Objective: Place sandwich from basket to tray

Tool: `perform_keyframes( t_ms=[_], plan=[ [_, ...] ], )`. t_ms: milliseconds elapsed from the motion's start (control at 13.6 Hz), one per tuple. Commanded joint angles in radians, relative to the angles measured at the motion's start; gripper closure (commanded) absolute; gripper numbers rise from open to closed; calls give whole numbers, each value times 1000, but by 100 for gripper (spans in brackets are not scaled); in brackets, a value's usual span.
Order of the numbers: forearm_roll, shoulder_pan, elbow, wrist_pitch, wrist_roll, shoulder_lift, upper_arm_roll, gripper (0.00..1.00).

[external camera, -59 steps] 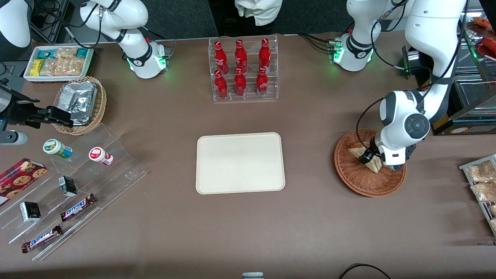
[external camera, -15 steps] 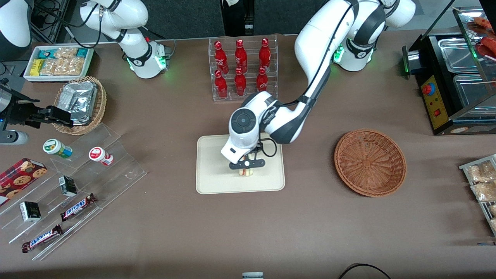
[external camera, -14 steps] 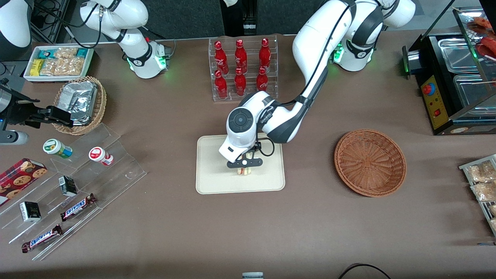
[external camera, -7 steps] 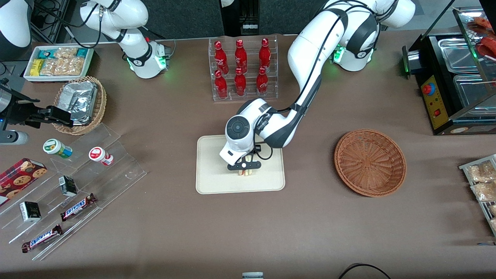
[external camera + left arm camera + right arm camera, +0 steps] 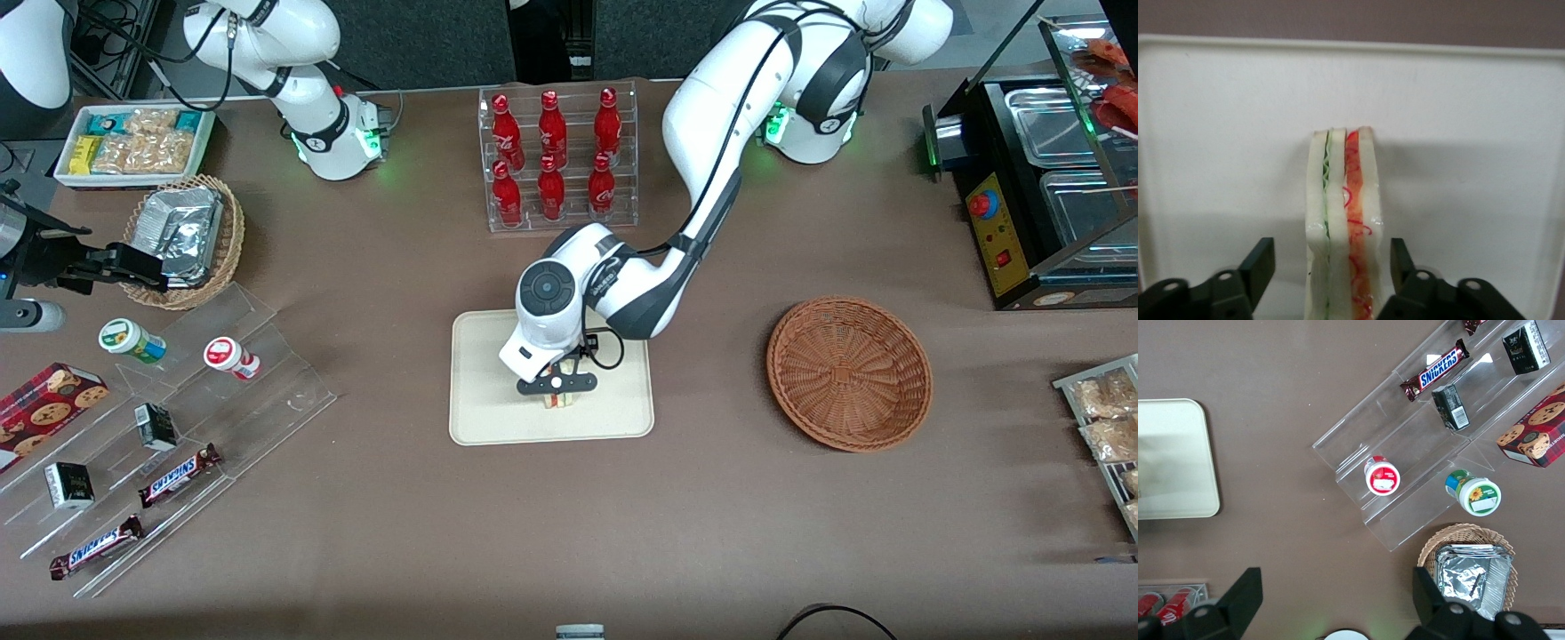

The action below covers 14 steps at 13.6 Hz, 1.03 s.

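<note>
Front view: left arm's black two-finger gripper (image 5: 556,384) sits low over the flat cream rectangular tray w/ rounded corners (image 5: 484,418), mid-desk. Small wedge of white-bread sandwich w/ red, orange and green filling (image 5: 558,401) pokes out just under the gripper, on the tray, closer to the tray's camera-side edge than to its edge facing the bottle rack. Wide shallow reddish-brown woven wicker basket (image 5: 849,372) rests on the desk toward the working arm's end, well apart from the tray; nothing seen in it. Clear acrylic rack of red soda bottles (image 5: 558,160) stands farther from the camera than the tray.

Left wrist view: sandwich (image 5: 1343,227) stands on edge on the tray's pale floor (image 5: 1458,167), cut face w/ filling stripes toward the camera. Gripper (image 5: 1331,267) spread apart: each black fingertip (image 5: 1260,263) flanks the sandwich w/ a visible gap on both sides, no contact. So released, not gripped.

Right wrist view: tray corner (image 5: 1201,493) on brown desk; no sandwich seen here.
</note>
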Motion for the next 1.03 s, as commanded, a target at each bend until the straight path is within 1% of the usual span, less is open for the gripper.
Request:
perform_keyframes(
  t_ms=[0,74,221,515,809,956],
  plan=[
    [-1,58,-44,-114,16,-115,1,1],
    [-2,78,-86,-144,32,-162,1,1],
    [-4,118,-248,-139,132,-292,1,1],
    [-1,210,-529,-57,250,-494,3,1],
    [-1,334,-782,25,439,-676,3,1],
    [1,410,-886,36,549,-762,3,1]
  ],
)
